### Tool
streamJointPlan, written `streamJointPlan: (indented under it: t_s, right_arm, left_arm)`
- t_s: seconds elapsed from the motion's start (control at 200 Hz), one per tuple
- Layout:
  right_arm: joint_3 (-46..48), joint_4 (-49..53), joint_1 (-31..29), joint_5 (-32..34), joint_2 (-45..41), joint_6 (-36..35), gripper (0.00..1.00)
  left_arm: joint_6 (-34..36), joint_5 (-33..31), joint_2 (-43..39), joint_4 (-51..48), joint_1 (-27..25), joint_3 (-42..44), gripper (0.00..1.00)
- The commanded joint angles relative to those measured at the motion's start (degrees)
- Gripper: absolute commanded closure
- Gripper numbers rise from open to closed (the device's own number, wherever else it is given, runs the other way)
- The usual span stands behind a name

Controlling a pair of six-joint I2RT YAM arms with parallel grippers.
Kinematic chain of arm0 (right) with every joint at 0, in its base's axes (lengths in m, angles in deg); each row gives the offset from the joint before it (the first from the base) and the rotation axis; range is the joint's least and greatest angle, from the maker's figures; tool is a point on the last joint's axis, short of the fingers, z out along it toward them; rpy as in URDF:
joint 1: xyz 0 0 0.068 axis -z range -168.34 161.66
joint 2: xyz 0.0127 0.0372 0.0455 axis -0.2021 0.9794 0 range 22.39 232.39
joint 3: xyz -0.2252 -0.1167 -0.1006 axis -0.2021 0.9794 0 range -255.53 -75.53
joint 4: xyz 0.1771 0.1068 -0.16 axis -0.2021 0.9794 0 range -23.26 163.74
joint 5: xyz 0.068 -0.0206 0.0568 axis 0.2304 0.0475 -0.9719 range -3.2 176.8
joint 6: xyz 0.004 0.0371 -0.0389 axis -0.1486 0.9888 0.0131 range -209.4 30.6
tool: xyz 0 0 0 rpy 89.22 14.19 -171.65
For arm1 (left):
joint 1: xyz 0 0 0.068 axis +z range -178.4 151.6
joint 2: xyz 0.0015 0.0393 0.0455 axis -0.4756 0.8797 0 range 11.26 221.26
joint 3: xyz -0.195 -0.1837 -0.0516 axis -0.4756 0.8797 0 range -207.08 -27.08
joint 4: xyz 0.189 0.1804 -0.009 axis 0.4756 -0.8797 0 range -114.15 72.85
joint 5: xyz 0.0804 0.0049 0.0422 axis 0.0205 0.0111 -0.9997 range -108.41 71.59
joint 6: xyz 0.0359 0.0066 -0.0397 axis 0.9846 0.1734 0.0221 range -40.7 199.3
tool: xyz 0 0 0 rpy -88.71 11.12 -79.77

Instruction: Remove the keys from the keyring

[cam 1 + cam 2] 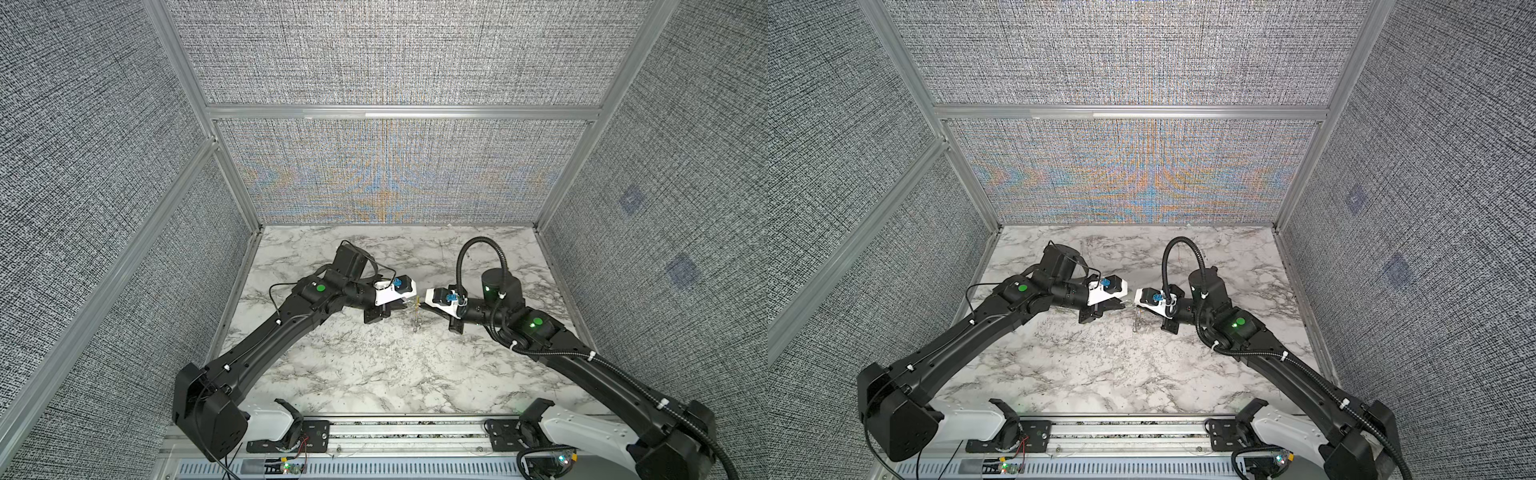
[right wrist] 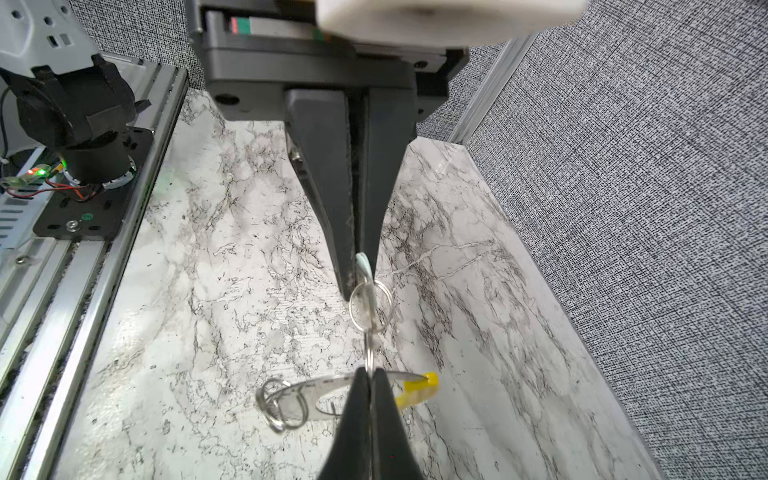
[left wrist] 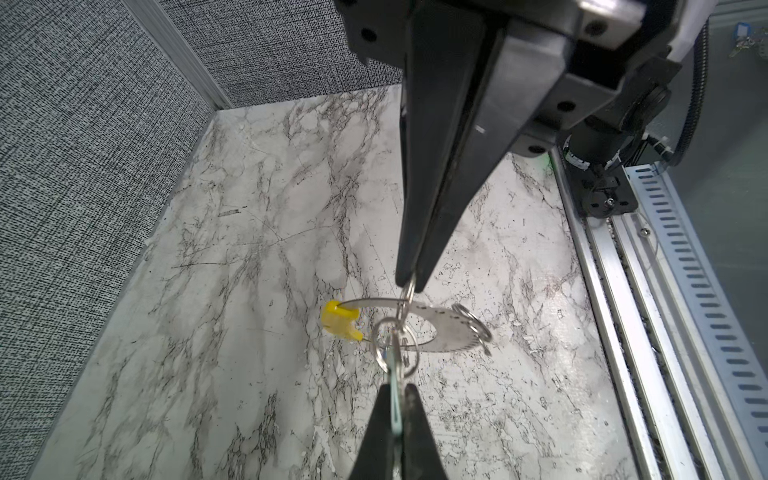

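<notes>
- Right gripper (image 3: 409, 282) has its jaws pressed together on a small split ring (image 3: 409, 293), pinching it at the very fingertips.
- Left gripper (image 2: 361, 272) faces it tip to tip, clamped on the pale key (image 2: 362, 264). Only a sliver of the key's whitish-green head shows between the black fingers.
- A second split ring (image 2: 370, 305) hangs on that key and links to the pinched one, so a short chain of rings runs between the two grippers.
- The keyring (image 3: 440, 328), a flat grey metal hoop with a toothed edge, hangs from the pinched ring just below the right fingertips. Its yellow sleeve (image 3: 336, 318) caps one end of the band.
- A cluster of spare split rings (image 3: 471, 324) sits on the hoop, opposite the sleeve.
- In both top views the hoop (image 1: 417, 320) dangles edge-on under the meeting fingertips, near the middle of the workspace. Whether its low end touches the surface I cannot tell.
- No blue-headed key can be made out.
- Below lies the marble-pattern tabletop (image 1: 374, 374), bounded on three sides by grey fabric walls (image 1: 395, 62) and at the near edge by an aluminium rail (image 3: 615, 270).
</notes>
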Motion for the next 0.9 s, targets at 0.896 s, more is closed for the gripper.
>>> streamJointPlan:
  t_s: [0.896]
  right_arm:
    - [-5.63,5.09,1.40,-6.99,1.56,11.30,1.00]
  left_arm:
    - [-11.76,-5.50,-11.70,36.93,-0.92,22.53,0.66]
